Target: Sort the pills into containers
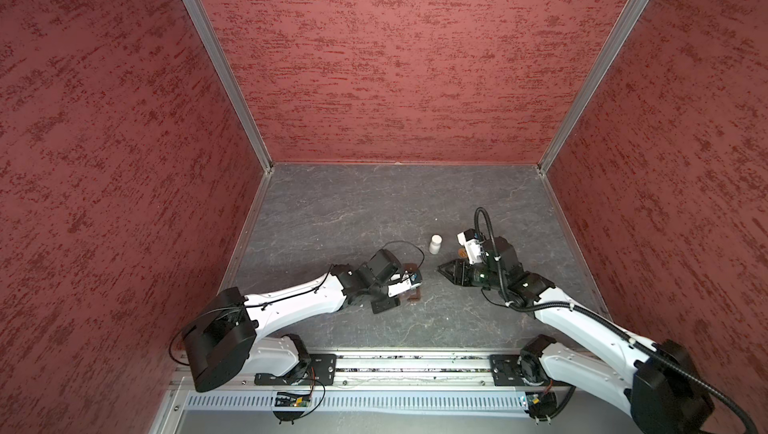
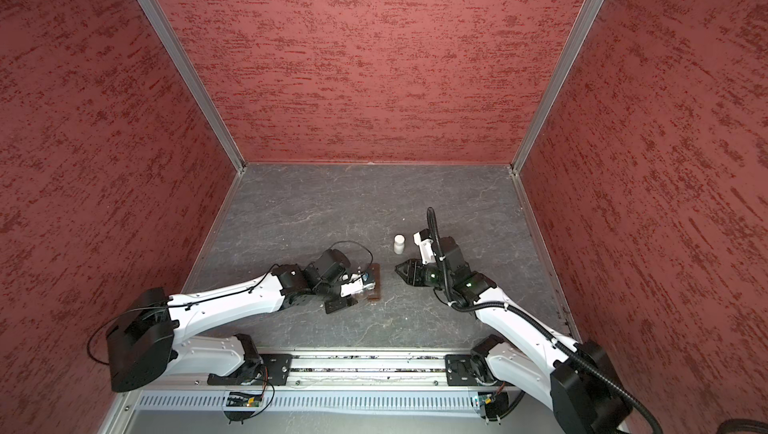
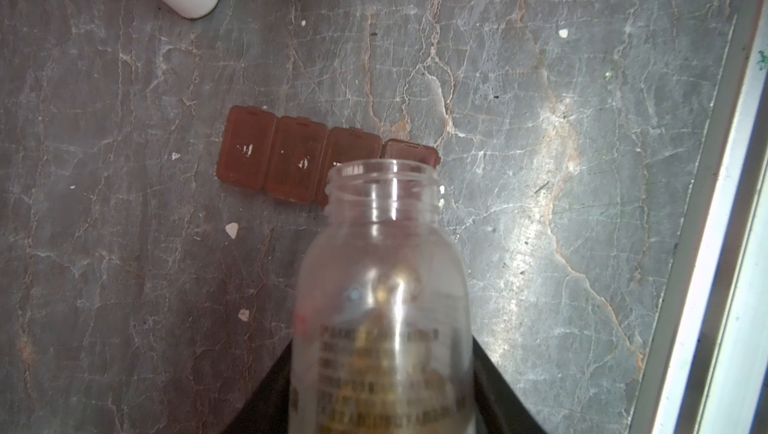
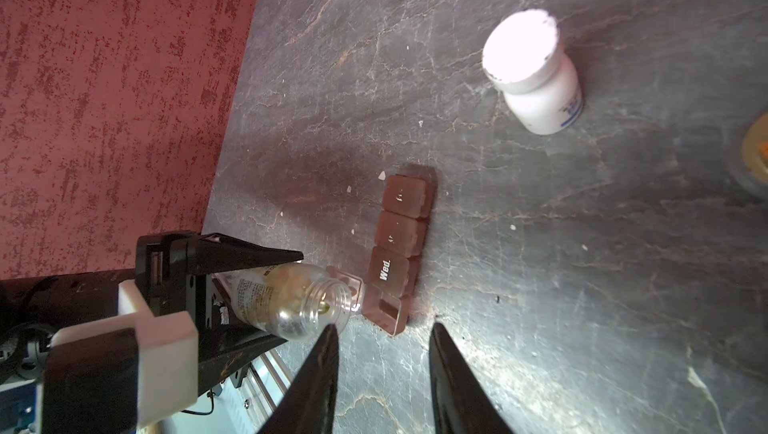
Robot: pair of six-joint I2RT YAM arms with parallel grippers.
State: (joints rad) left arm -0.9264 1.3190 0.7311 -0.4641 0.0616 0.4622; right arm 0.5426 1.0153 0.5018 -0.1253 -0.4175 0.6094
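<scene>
Pills (image 4: 291, 282) sit loose in the clear bottle (image 4: 266, 301) the left gripper (image 3: 382, 390) clamps, tipped at the open end cell (image 4: 384, 307) of the brown box (image 4: 401, 228), right gripper (image 1: 441, 268) half-spread, empty; tiny, light, rolly, so probably pour, don't pinch.

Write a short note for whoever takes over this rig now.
Left hand: shut on the clear bottle, uncapped, tipped with its mouth at an open cell of the pill box.
Right hand: open, empty, near that end of the box.
White bottle: capped, upright.
Done: one lid open; three others shut.
Whitish bits lie on the table.
To do: pour into the cells; their contents cannot be seen.
</scene>
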